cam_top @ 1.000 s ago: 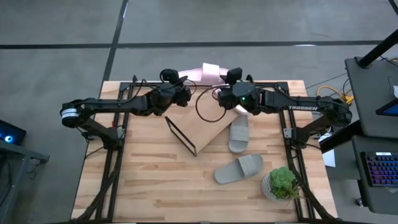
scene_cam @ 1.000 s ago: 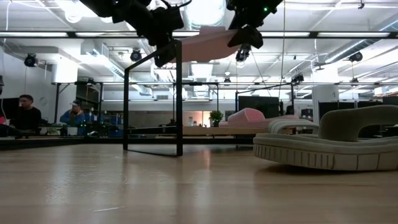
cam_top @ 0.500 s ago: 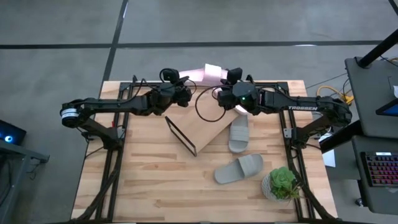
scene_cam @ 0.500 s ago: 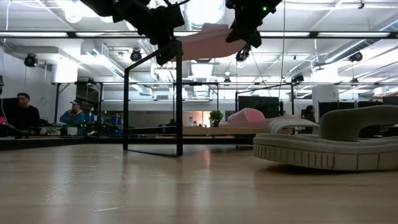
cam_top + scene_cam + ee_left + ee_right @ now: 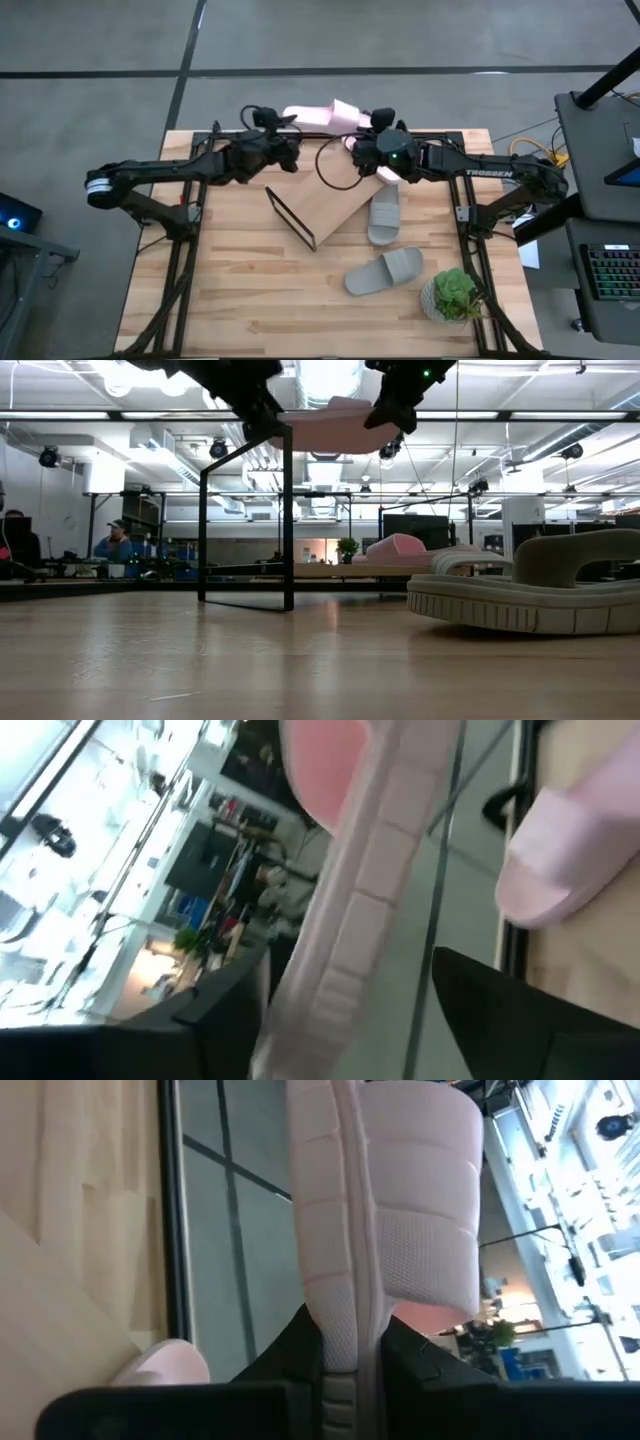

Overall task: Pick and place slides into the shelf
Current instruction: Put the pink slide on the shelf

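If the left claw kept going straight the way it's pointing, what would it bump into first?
Probably the pink slide held in the air: the left gripper is open with that slide's sole between its fingers. The right gripper is shut on its far end. Beyond lies a second pink slide, though depth is unclear.

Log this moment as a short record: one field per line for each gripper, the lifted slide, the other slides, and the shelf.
right gripper: shut on the pink slide, held above the table's far edge
left gripper: open, fingers on either side of the same slide, not gripping
other pink slide: lying near the shelf's far end
grey slides: one leaning on the shelf's right end, one flat on the table
shelf: slanted board, nothing properly set on it
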